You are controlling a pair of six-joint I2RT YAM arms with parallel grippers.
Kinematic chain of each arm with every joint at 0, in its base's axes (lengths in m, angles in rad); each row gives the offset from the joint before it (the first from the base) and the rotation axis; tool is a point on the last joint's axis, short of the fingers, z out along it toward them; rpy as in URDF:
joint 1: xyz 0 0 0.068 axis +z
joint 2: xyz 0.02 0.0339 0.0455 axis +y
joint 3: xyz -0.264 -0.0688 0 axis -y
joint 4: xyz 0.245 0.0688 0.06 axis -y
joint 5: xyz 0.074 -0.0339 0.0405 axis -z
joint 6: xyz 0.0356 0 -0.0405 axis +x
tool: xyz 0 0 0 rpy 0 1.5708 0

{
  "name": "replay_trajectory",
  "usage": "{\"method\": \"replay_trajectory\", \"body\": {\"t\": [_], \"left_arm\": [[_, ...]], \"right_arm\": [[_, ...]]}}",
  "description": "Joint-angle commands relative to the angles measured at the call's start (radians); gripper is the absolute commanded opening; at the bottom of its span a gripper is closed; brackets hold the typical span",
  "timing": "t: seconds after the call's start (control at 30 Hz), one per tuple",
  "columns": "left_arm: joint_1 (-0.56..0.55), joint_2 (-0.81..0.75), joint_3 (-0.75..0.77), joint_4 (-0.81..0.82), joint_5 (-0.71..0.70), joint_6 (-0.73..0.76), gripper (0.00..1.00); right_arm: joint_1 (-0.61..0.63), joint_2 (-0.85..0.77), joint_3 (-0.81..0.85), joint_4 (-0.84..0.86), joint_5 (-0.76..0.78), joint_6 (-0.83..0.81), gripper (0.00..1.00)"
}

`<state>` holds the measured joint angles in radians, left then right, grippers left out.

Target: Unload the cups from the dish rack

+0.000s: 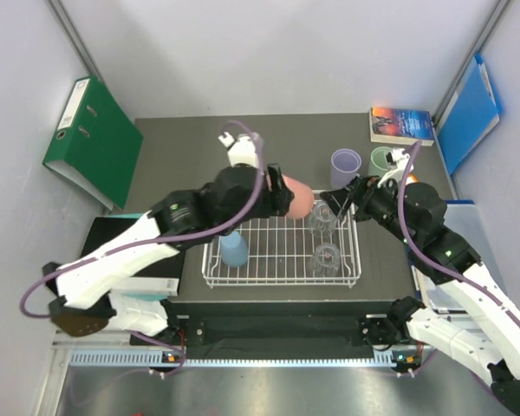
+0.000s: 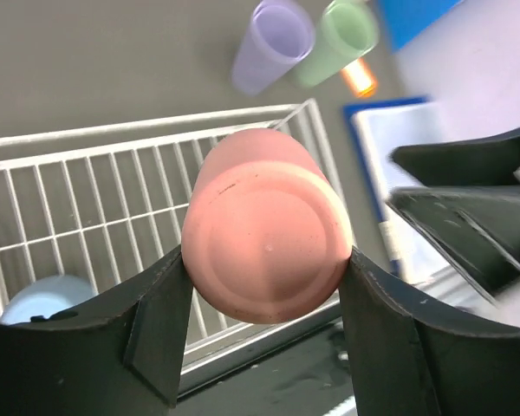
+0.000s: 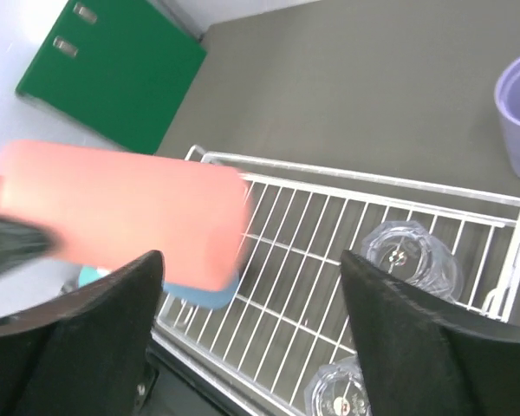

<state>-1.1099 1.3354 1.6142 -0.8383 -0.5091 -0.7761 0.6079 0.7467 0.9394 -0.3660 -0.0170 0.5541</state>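
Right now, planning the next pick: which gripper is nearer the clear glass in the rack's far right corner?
Right. The right gripper hovers open just above the clear glass; the left gripper, holding the salmon cup, is farther to its left.

Lighting bright and even; soft shadows on the table [image 1: 182,147]. Right wrist view shows the pink cup [image 3: 121,212] blurred; left wrist view soft at right.
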Motion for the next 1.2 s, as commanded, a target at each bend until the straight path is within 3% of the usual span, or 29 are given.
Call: {"method": "replay_trajectory", "body": {"t": [0.0, 0.03, 0.07, 0.1, 0.17, 0.27, 0.37, 0.47, 0.73, 0.8, 0.93, 1.03, 1.07, 1.1, 1.13, 1.17], "left_arm": [[0.077, -0.198, -0.120, 0.268, 0.140, 0.022, 0.00], [0.160, -0.234, -0.231, 0.331, 0.203, -0.001, 0.00], [0.212, -0.267, -0.293, 0.413, 0.380, -0.032, 0.00], [0.266, -0.335, -0.360, 0.494, 0.461, -0.114, 0.00], [0.384, -0.383, -0.543, 0.753, 0.680, -0.204, 0.00], [0.473, -0.397, -0.706, 1.085, 0.892, -0.388, 0.00], [0.483, -0.345, -0.758, 1.287, 0.961, -0.506, 0.00], [0.479, -0.283, -0.757, 1.379, 1.009, -0.551, 0.00], [0.481, -0.243, -0.728, 1.391, 1.037, -0.562, 0.00], [0.481, -0.237, -0.728, 1.389, 1.040, -0.562, 0.00], [0.481, -0.222, -0.735, 1.391, 1.063, -0.568, 0.00], [0.481, -0.203, -0.734, 1.380, 1.089, -0.560, 0.00], [0.482, -0.194, -0.726, 1.345, 1.097, -0.551, 0.07], [0.483, -0.193, -0.718, 1.316, 1.101, -0.511, 0.17], [0.484, -0.193, -0.690, 1.277, 1.097, -0.479, 0.34], [0.489, -0.194, -0.668, 1.154, 1.089, -0.444, 0.69]], "right_arm": [[0.015, -0.052, -0.031, 0.047, 0.117, 0.078, 0.77], [0.013, -0.070, -0.043, 0.086, 0.127, 0.108, 0.77], [0.013, -0.092, -0.051, 0.104, 0.123, 0.109, 0.77], [0.013, -0.093, -0.047, 0.113, 0.109, 0.095, 0.78], [0.013, -0.080, -0.024, 0.108, 0.048, 0.055, 0.80], [0.015, -0.066, 0.001, 0.133, -0.032, 0.037, 0.77], [0.015, -0.044, 0.021, 0.151, -0.087, 0.041, 0.76], [0.015, -0.024, 0.025, 0.183, -0.139, 0.052, 0.76], [0.016, 0.022, 0.030, 0.248, -0.201, 0.075, 0.75], [0.018, 0.045, 0.027, 0.272, -0.221, 0.084, 0.71], [0.027, 0.091, 0.025, 0.352, -0.285, 0.119, 0.48], [0.050, 0.137, 0.039, 0.358, -0.302, 0.128, 0.24], [0.055, 0.152, 0.050, 0.358, -0.293, 0.130, 0.04], [0.055, 0.158, 0.058, 0.349, -0.284, 0.130, 0.00], [0.056, 0.161, 0.067, 0.339, -0.261, 0.122, 0.00], [0.056, 0.166, 0.099, 0.293, -0.241, 0.109, 0.00]]}}
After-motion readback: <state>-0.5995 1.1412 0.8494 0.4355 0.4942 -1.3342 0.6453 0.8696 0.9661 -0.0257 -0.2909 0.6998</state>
